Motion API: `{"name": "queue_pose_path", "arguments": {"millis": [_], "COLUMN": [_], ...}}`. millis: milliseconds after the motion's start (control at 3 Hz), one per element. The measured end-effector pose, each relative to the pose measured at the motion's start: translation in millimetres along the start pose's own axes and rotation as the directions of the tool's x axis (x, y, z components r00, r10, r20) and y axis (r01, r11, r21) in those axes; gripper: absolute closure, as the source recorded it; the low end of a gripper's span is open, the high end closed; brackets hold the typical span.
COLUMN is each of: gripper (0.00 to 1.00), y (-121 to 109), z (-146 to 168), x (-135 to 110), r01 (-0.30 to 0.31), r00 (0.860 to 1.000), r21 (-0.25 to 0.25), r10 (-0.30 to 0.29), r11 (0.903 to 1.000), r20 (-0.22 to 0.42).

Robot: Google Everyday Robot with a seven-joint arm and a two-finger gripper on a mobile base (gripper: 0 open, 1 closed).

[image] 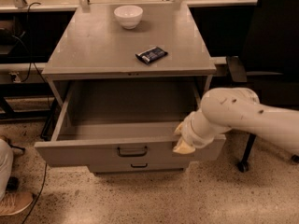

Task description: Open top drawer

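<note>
In the camera view we see the top drawer [88, 154] standing open, its grey front well forward of the cabinet [93, 62] and its inside walls in plain sight. A small dark loop handle [132, 151] sits at the middle of the front. Just below it shows the narrower front of a lower drawer [154, 166] with a like handle, closed under the open one.

The gripper [180, 138] is at the right part of the top drawer's front, at its upper edge and to the right of the handle. Its cream tip lies against the front panel. We cannot tell whether it is clenched on the edge or released. The white arm [243, 118] reaches in from the right, across the drawer's right corner.

On the cabinet's flat top a white bowl [128, 16] stands near the back. A dark packet [151, 55] lies nearer the front edge, well apart from the bowl.

A black chair [275, 41] stands to the right of the cabinet, behind the arm. At the lower left corner a shoe [16, 203] rests on the speckled floor [140, 199].
</note>
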State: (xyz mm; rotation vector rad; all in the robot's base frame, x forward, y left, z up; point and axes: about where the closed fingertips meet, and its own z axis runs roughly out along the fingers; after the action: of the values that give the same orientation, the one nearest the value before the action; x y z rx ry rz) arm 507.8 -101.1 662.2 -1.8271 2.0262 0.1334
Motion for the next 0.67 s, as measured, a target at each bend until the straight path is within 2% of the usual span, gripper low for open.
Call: {"name": "queue_pose_path", "arguments": {"millis": [667], "gripper": [1.00], "y": [63], "z": [-15], "x": [3], "r01": [-0.100], "r00": [0.994], "r21": [-0.040], "r10": [0.098], "r11": [0.9941], "r20": [-0.050]}}
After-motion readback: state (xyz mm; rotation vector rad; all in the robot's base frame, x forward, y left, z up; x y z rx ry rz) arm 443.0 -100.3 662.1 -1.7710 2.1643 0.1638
